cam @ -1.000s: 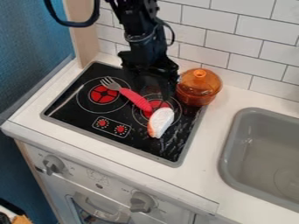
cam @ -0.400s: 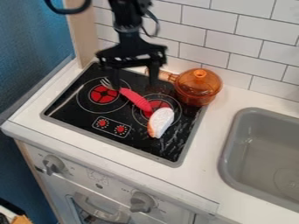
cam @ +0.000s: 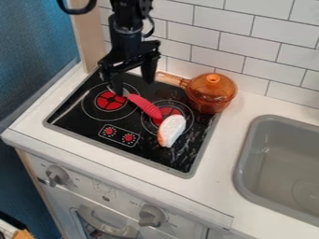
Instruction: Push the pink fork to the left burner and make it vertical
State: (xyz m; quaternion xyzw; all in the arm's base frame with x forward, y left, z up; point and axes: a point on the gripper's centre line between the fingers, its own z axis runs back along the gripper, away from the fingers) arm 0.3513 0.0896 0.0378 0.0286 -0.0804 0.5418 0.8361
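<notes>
The black gripper (cam: pixel 133 85) hangs over the back of the stove, its two fingers spread apart with nothing between them. The finger on the picture's left comes down in front of the fork's tines and hides most of them; whether it touches them I cannot tell. The pink fork (cam: pixel 144 107) lies diagonally, its tine end at the upper right of the left burner (cam: pixel 110 101) and its handle end on the right burner (cam: pixel 169 111), close to the bread slice.
A white-topped bread slice (cam: pixel 171 131) lies on the right burner's front part. An amber lidded pot (cam: pixel 211 92) stands at the stove's back right, its handle pointing left. The grey sink (cam: pixel 283 170) is at the right, tiled wall behind.
From over the right burner, the gripper has moved left and turned, with its fingers now clearly apart. More of the pot's handle has come into sight. The fork and bread have not moved.
</notes>
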